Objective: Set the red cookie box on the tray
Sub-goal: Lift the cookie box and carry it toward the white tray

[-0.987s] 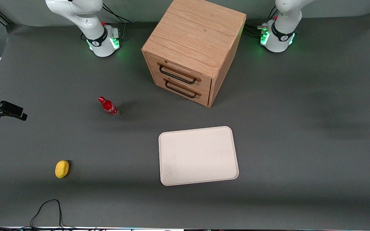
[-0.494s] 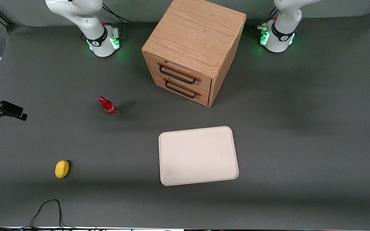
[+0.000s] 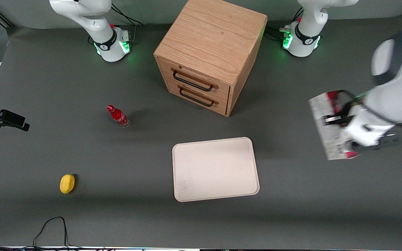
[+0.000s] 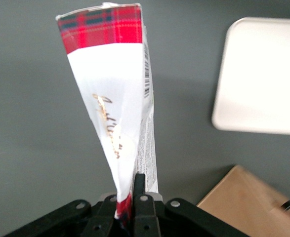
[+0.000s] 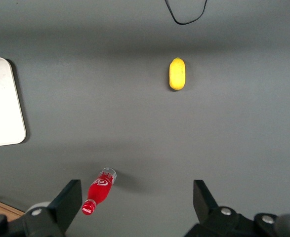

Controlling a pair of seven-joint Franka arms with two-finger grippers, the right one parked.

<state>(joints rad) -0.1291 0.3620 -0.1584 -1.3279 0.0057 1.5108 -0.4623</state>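
The gripper (image 4: 130, 200) is clamped tight on one end of the red cookie box (image 3: 329, 123), which hangs in the air above the table, off the tray (image 3: 216, 169) toward the working arm's end and not touching it. The arm's white wrist covers one edge of the box, whose printed grey-white back faces the front camera. The wooden drawer cabinet (image 3: 208, 55) stands farther from the front camera than the tray.
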